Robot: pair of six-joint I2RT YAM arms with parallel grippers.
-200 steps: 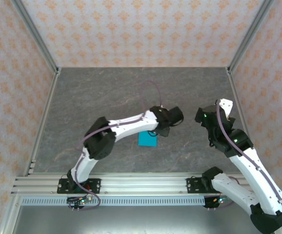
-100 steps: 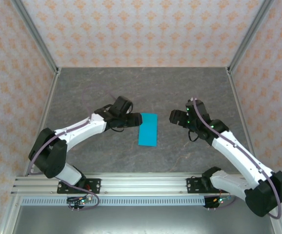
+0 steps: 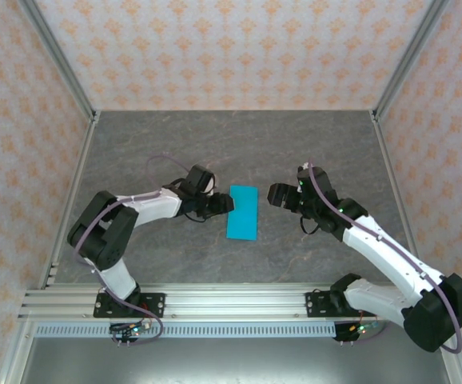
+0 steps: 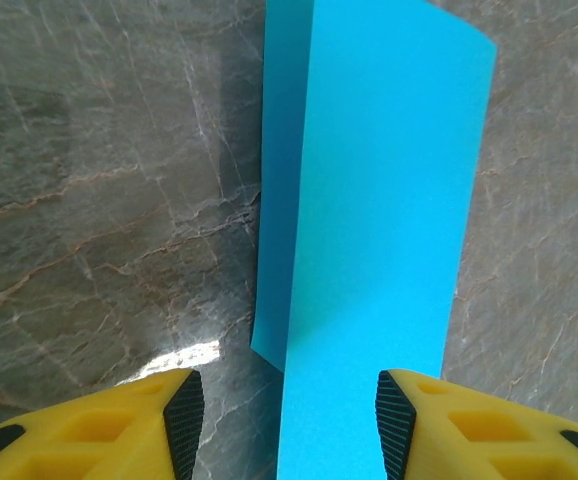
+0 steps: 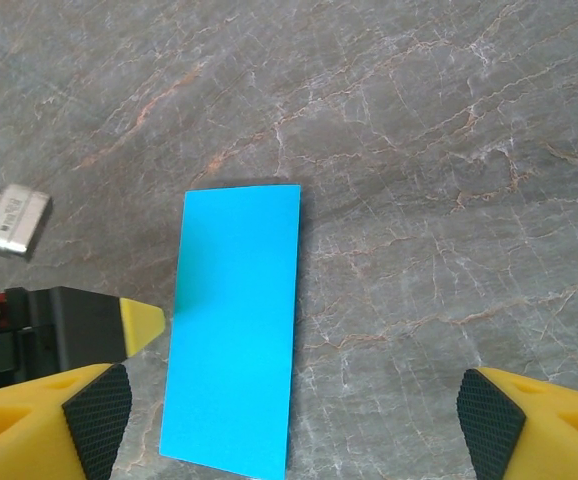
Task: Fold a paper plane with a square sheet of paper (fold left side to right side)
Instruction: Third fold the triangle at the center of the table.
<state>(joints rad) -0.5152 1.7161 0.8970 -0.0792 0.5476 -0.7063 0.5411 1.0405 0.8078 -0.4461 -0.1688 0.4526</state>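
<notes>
The square sheet of paper (image 3: 243, 212), bright cyan-blue, lies flat on the grey table folded in half into a narrow upright rectangle. In the left wrist view the top layer (image 4: 384, 200) sits slightly right of the bottom layer, which leaves a thin strip bare. My left gripper (image 3: 225, 206) is low at the sheet's left edge. It is open, and the paper's near part lies between its pads (image 4: 184, 420). My right gripper (image 3: 272, 196) hovers just right of the sheet, open wide with part of the sheet showing below between its fingers. The paper (image 5: 234, 330) and a yellow left fingertip (image 5: 144, 327) are in the right wrist view.
The grey marbled table top (image 3: 175, 144) is walled by patterned panels at the left, back and right. An aluminium rail (image 3: 215, 304) carrying both arm bases runs along the near edge.
The left arm has swung off the paper and now reaches it from the left, its elbow drawn nearer. The right gripper has come down and leftward toward the sheet's right edge. The paper has stayed put.
</notes>
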